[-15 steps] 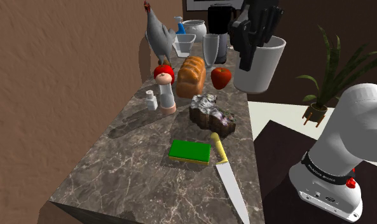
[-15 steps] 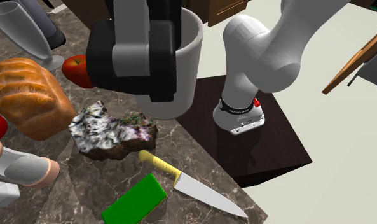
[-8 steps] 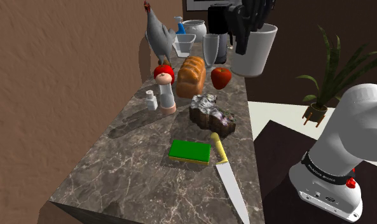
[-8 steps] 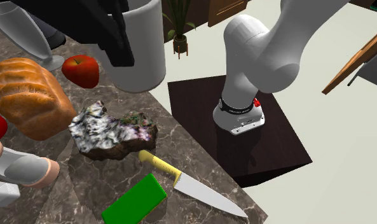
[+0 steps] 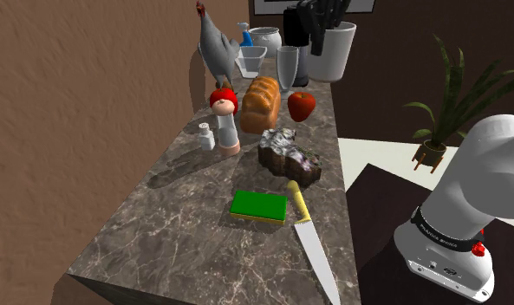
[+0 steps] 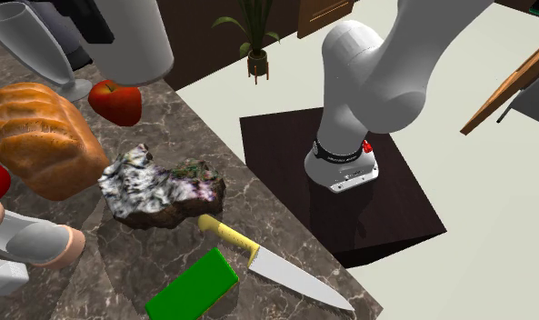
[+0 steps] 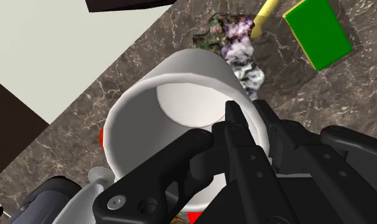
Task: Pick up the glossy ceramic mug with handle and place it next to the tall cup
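Note:
A white mug (image 5: 333, 52) hangs over the far right end of the marble counter (image 5: 203, 234), with my black gripper (image 5: 320, 13) shut on its rim from above. The tall clear cup (image 5: 287, 68) stands just off the mug toward the shoulder view's left. In the second exterior view the mug (image 6: 131, 36) is up beside the tall cup (image 6: 31, 45), above a red apple (image 6: 115, 100). In the wrist view the gripper (image 7: 234, 124) clasps the mug's wall (image 7: 174, 108), one finger inside and one outside. The handle is hidden.
On the counter lie a bread loaf (image 5: 260, 102), a red apple (image 5: 301, 105), a mottled rock (image 5: 288, 156), a green sponge (image 5: 258, 206) and a yellow-handled knife (image 5: 311, 243). A chicken figure (image 5: 213, 43), a red-capped figurine (image 5: 224, 117) and a white jar (image 5: 265, 36) stand further back. A potted plant (image 5: 437, 130) is on the floor.
The gripper has carried the mug away from the camera toward the far end of the counter, coming up beside the tall cup. The grip stays shut.

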Controlling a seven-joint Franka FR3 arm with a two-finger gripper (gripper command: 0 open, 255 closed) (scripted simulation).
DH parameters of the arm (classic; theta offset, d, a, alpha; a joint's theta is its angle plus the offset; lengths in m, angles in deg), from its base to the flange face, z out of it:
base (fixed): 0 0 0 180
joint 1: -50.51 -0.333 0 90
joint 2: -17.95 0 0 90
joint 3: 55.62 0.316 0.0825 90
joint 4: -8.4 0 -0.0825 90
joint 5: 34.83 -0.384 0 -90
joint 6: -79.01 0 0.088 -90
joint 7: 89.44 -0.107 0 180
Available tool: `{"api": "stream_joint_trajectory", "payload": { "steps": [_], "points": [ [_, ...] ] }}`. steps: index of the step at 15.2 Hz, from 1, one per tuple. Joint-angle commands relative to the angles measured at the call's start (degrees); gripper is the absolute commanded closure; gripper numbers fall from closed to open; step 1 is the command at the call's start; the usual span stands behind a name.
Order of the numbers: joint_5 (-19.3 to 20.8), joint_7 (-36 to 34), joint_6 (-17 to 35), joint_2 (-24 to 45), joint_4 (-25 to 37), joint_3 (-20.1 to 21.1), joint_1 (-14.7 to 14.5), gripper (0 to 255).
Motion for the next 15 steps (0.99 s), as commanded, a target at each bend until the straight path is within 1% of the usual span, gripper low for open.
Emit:
{"api": "stream_joint_trajectory", "payload": {
  "steps": [1,8,15],
  "points": [
    [1.1,2.2,0.5,1.9,1.4,-1.6,0.8,255],
    [4.1,9.9,2.7,10.4,7.9,-7.3,3.5,255],
    [5.3,17.3,3.5,21.1,18.1,-12.2,6.1,255]
  ]
}}
